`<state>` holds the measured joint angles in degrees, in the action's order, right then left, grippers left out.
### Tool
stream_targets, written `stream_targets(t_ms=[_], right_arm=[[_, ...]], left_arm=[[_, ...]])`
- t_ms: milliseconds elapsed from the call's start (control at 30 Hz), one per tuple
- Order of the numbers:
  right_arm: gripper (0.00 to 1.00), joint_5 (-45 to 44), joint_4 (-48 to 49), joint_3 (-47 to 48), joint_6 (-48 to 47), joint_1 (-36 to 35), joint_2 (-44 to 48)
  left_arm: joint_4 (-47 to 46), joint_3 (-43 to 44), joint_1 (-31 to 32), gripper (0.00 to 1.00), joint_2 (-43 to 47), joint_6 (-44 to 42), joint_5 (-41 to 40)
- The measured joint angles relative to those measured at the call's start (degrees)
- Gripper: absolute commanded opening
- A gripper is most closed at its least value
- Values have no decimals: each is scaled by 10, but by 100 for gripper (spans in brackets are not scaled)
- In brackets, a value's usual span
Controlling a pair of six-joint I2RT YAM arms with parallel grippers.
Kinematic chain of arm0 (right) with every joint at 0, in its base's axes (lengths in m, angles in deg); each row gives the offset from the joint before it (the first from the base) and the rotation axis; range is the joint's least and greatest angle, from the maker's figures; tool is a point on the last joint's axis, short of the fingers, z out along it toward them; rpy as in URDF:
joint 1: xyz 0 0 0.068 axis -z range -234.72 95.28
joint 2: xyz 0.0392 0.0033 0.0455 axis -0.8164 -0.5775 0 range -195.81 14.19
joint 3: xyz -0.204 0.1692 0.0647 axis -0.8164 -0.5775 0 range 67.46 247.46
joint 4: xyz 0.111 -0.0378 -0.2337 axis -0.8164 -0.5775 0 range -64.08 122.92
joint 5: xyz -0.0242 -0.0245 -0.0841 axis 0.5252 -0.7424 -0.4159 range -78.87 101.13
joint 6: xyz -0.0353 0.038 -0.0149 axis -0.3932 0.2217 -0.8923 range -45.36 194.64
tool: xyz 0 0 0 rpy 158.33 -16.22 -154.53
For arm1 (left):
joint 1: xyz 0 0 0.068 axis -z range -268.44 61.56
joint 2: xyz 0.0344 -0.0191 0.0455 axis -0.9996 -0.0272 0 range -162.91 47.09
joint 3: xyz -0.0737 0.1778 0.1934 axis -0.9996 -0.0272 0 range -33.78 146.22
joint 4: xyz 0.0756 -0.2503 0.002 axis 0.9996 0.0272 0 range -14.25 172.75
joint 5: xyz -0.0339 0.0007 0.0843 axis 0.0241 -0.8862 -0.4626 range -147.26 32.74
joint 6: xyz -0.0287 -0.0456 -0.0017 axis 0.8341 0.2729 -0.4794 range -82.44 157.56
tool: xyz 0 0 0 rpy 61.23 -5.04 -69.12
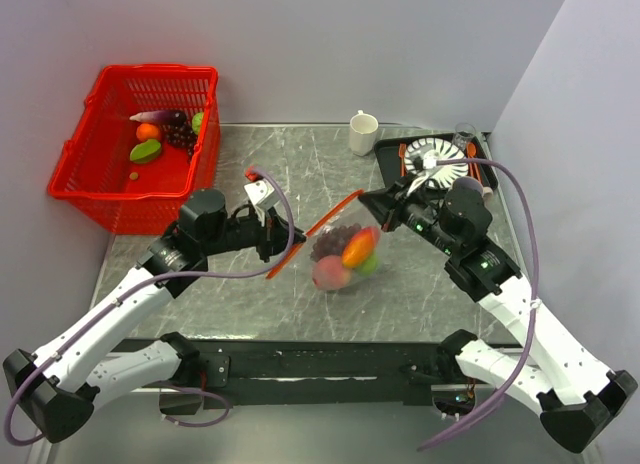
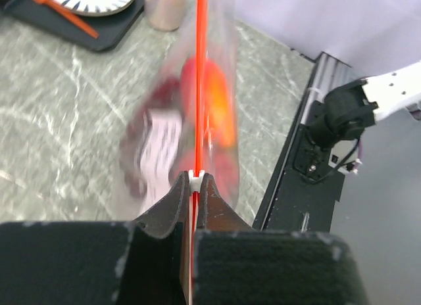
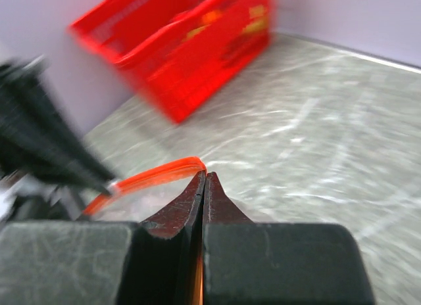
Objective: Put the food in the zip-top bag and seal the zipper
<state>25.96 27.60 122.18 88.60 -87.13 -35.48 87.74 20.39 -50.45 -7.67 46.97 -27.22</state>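
The clear zip-top bag (image 1: 345,252) hangs above the table between both arms, holding an orange, a peach-coloured, a green and a dark food piece. Its red-orange zipper (image 1: 318,228) runs taut from lower left to upper right. My left gripper (image 1: 276,246) is shut partway along the zipper, over the white slider (image 2: 196,180). In the left wrist view the zipper (image 2: 201,68) runs straight away from my fingers with the blurred bag (image 2: 177,121) below. My right gripper (image 1: 368,197) is shut on the zipper's right end (image 3: 158,175).
A red mesh basket (image 1: 95,179) with more food stands at the back left. A white mug (image 1: 363,133) stands at the back middle. A dark tray (image 1: 392,156) with a striped plate (image 1: 430,154) and orange cutlery is at the back right.
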Motion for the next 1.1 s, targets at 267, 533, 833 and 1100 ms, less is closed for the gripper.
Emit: stream_targets(t_ms=[267,533,833,1100], right_arm=[[0,-116,-6,-9,32,48,10],[0,-177,-33,-8,58,68,-4],[0,-188,-38,-9,77,73,-11],[0,-112,-19,-9,82,80,-57]], left_arm=[[14,-28,0,1,12,27,-49],[32,-37,1,1,14,45,-92],[51,-40,3,1,20,64,-159],[108,-28,3,1,15,113,-238]])
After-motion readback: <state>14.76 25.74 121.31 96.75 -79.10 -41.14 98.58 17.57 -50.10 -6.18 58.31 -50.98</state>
